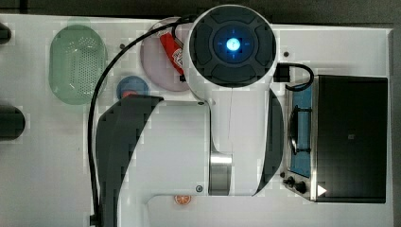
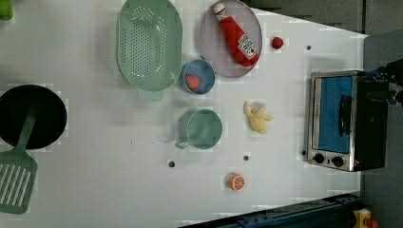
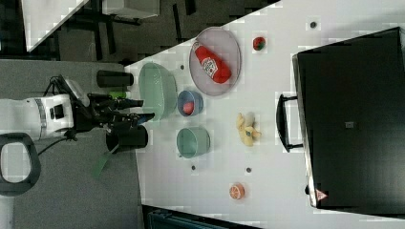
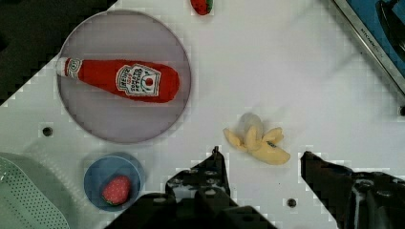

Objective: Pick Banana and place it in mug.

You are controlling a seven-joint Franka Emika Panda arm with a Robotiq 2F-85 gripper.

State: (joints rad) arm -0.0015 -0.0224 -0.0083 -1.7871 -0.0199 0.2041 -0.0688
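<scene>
The banana (image 2: 257, 118) is a pale yellow, partly peeled piece lying on the white table between the mug (image 2: 203, 129) and the toaster oven. The mug is a round green cup with a small handle, standing upright with nothing inside. In the right view the banana (image 3: 247, 129) and the mug (image 3: 193, 141) lie side by side, and my gripper (image 3: 142, 109) hangs well away from the tabletop. In the wrist view the banana (image 4: 258, 142) shows between my two dark fingers (image 4: 215, 171), far below my gripper (image 4: 261, 153). The jaws stand open and hold nothing.
A toaster oven (image 2: 340, 121) stands at the left view's right. A grey plate (image 2: 214, 52) carries a ketchup bottle (image 2: 236, 35). Beside it are a blue bowl (image 2: 205, 71) with a strawberry, a green colander (image 2: 148, 45), an orange slice (image 2: 236, 181), a black pan (image 2: 52, 116) and a green spatula (image 2: 16, 175).
</scene>
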